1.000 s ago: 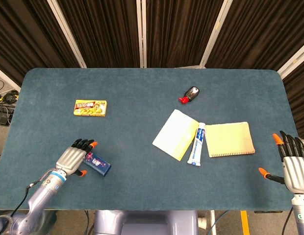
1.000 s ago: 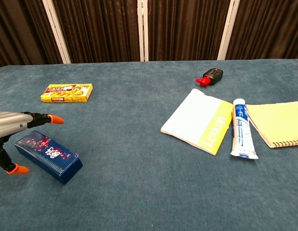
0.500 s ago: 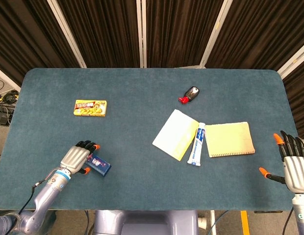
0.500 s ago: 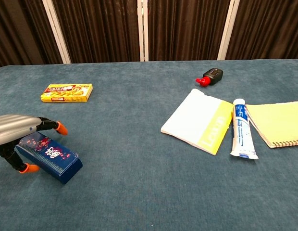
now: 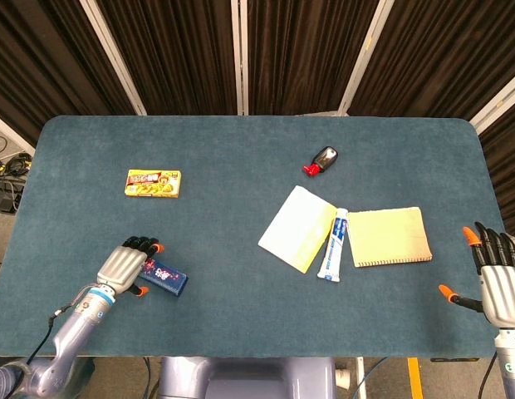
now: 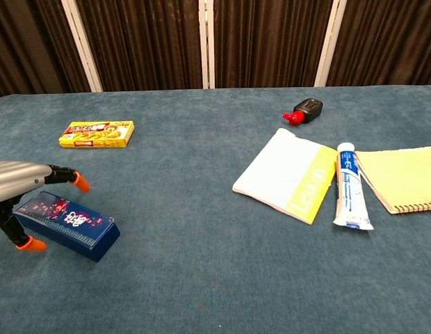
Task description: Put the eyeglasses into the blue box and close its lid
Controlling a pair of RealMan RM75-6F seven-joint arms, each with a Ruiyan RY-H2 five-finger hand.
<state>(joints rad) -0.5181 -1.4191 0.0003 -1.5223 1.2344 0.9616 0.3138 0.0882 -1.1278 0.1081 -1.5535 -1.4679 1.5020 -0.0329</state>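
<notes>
nearby, left hand (image 5: 120, 267) straddles the blue box (image 6: 67, 223) near the table's (image 5: 241, 299) front edge.

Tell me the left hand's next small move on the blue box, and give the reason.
Probably close the left hand around the near end of the blue box to steady it. Its fingers straddle that end, the lid looks shut, and no eyeglasses show on the table, so the box seemingly needs opening first.

Taking the toothpaste tube (image 5: 333, 245) as landmark: the booklet (image 5: 296, 228) lies touching its left side, the spiral notebook (image 5: 389, 237) just right of it. The small bottle (image 5: 324, 159) sits behind it. The snack box (image 5: 153, 183) lies far left, the blue box (image 5: 164, 278) far left and nearer the front edge.
</notes>
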